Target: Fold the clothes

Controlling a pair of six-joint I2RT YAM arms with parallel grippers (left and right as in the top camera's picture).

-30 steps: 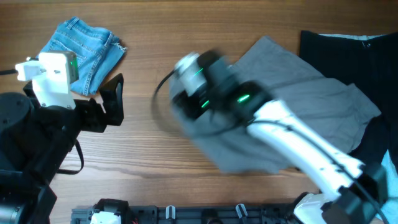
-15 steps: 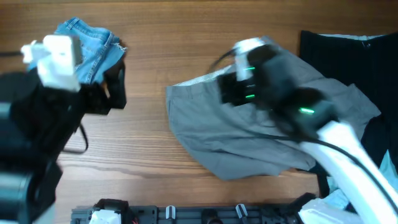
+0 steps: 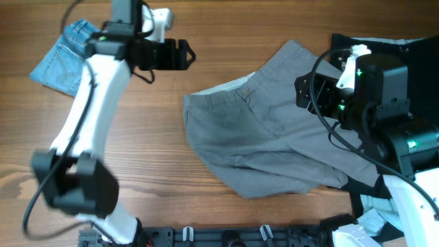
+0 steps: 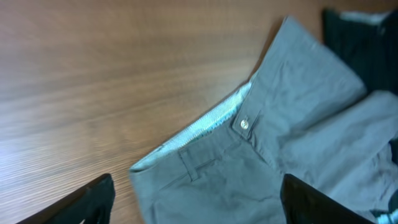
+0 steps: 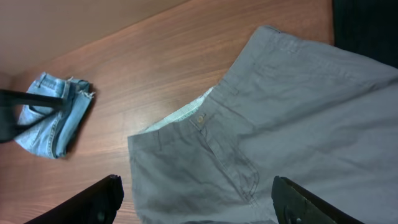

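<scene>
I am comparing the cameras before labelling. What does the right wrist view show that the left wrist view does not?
Only the right wrist view: the denim shorts and the open right gripper. Only the left wrist view: the open left gripper from close. Both: the grey shorts with button and pale lining, the black garment, the table.

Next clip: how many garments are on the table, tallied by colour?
grey shorts: 1
blue denim shorts: 1
black garment: 1
Total: 3
</scene>
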